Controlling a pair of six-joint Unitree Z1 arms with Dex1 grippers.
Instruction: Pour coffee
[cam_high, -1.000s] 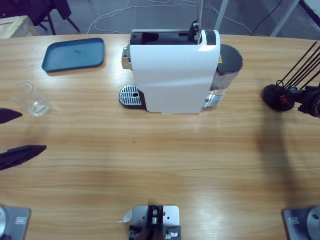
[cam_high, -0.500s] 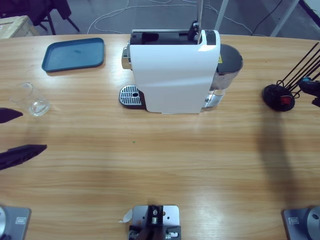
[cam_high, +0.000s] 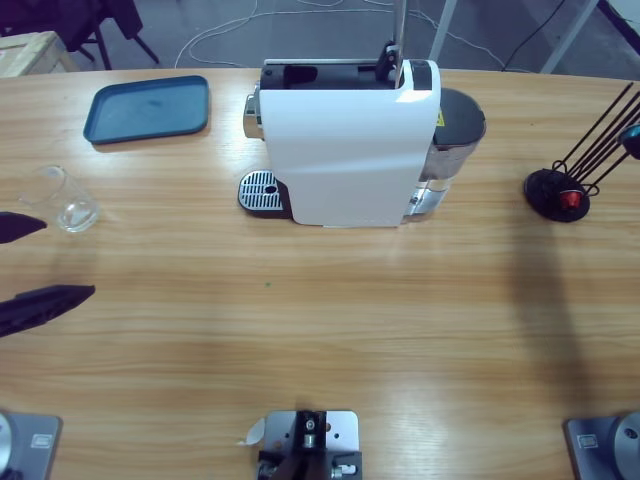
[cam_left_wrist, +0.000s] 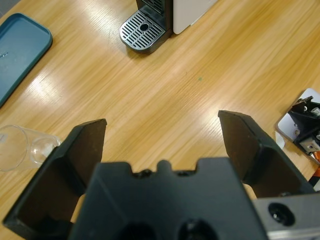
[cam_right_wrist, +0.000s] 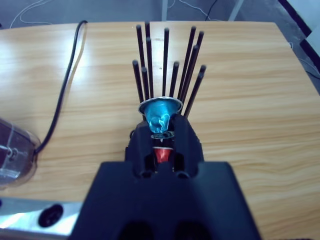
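The white coffee machine (cam_high: 350, 150) stands at the table's middle back, its round drip tray (cam_high: 262, 190) at its left foot. A clear glass (cam_high: 65, 200) lies left of it, also seen in the left wrist view as the glass (cam_left_wrist: 20, 147). My left gripper (cam_high: 30, 265) is open at the left edge, just near of the glass, and holds nothing (cam_left_wrist: 162, 130). My right gripper (cam_right_wrist: 162, 127) is shut on a blue capsule (cam_right_wrist: 161, 112) above the black-rod capsule rack (cam_right_wrist: 165, 65). In the high view only the capsule (cam_high: 632, 140) shows, at the right edge.
A blue tray (cam_high: 148, 107) lies at the back left. The rack's round base (cam_high: 558, 195) holds a red capsule (cam_high: 570, 199). The machine's water tank (cam_high: 455, 130) sits at its right side. A black cable (cam_right_wrist: 65, 95) runs across the table behind it.
My right gripper has drawn back from the rack's base toward the right edge, carrying the blue capsule; it has almost left the high view. The left gripper has stayed put.
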